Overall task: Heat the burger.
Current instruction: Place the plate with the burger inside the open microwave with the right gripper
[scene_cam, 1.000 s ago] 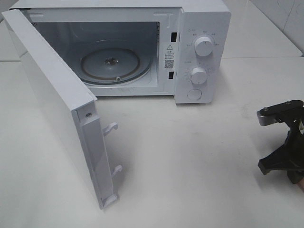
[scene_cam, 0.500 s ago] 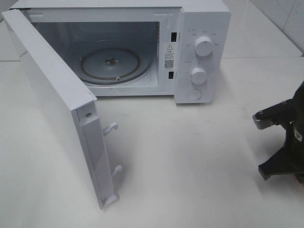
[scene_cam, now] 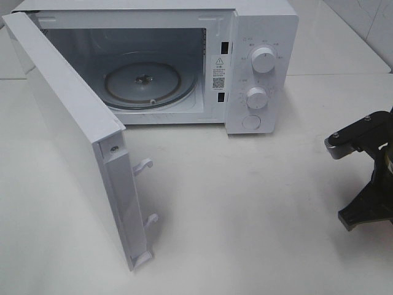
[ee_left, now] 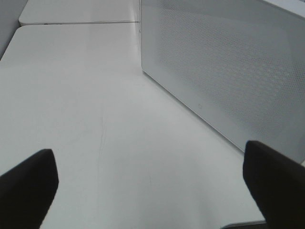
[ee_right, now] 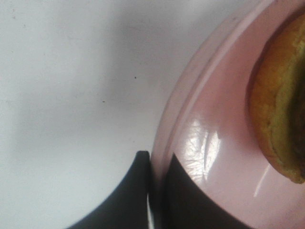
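On the matte white worktop (scene_cam: pixel 245 203), the golden-brown bunned burger (ee_right: pixel 279 105) is carried just beyond the right pincer (ee_right: pixel 157 162), which is clenched on the rim of the glossy round pink plate (ee_right: pixel 224 143).

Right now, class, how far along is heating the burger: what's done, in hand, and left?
Done: the microwave has its door open, turntable bare. In hand: the right fingers pinch the plate rim, burger on it. Left: put it inside, shut the door, set the dials.

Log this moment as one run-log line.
microwave: door open, turntable empty | left gripper: jaws open, empty | right gripper: jaws on pink plate rim | burger: on plate, not yet inside
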Tool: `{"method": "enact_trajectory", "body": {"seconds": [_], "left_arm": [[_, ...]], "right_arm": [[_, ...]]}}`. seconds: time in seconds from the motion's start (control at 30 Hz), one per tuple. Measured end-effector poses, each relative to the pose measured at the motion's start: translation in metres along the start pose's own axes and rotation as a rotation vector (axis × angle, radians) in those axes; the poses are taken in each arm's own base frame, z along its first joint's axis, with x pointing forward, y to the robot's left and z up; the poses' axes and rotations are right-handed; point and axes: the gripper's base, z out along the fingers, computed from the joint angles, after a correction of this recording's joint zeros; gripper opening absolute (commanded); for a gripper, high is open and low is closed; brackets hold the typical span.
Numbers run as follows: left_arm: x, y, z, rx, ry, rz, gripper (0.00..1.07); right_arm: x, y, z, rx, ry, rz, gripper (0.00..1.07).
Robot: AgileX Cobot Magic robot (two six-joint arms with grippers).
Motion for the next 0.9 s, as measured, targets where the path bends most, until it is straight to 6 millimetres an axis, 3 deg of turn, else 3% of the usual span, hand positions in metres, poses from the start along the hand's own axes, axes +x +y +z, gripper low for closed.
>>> {"method": "enact_trajectory", "body": {"seconds": [0.53,0.9], "left_arm": [[0.0,0.0,0.0,0.0,0.0,0.0,0.98],[0.0,0.0,0.0,0.0,0.0,0.0,0.98]], "right_arm": [[0.025,0.025,-0.05,-0.007,-0.106,-0.242,0.0],[0.038,0.047,-0.066,-0.005,-0.154,-0.458,0.0]]}}
